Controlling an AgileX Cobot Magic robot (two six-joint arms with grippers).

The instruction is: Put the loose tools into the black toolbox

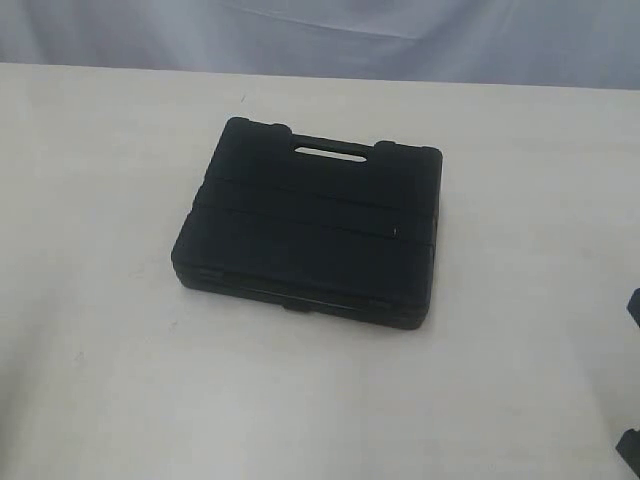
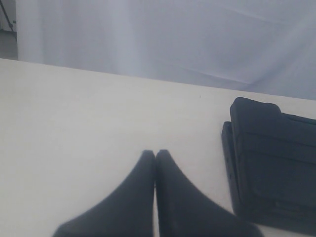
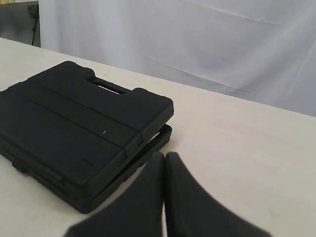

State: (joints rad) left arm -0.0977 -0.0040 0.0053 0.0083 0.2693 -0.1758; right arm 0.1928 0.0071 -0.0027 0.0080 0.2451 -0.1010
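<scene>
Toolbox: we see the black toolbox (image 1: 310,235) lying flat near the middle of the bench (image 1: 100,320). It is shut, with one moulded half resting on the other.
Handle: its slotted handle (image 1: 330,151) is on the far edge, and the pale bench shows through the slot.
Lid: we make out raised bands running left to right across the top half, with a small white speck (image 1: 395,231) toward the right.
Seam: in the right wrist view we can follow the line where the two halves meet around the near corner of the case.
Left hand: the left hand (image 2: 155,154) has its two dark fingers pressed together with nothing between them. It hangs over bare bench, and one end of the toolbox lies off to its side, apart from it.
Right hand: the right hand (image 3: 164,155) is also pressed together and holds nothing. The toolbox lies just beyond its tips, handle side farthest away.
Right edge: we note two dark shapes (image 1: 632,452) at the right border of the exterior view, but too little shows to tell what they are.
Bench: it is pale and matt.
Backdrop: a light grey-blue curtain (image 1: 420,35) hangs behind the far edge of the bench.
</scene>
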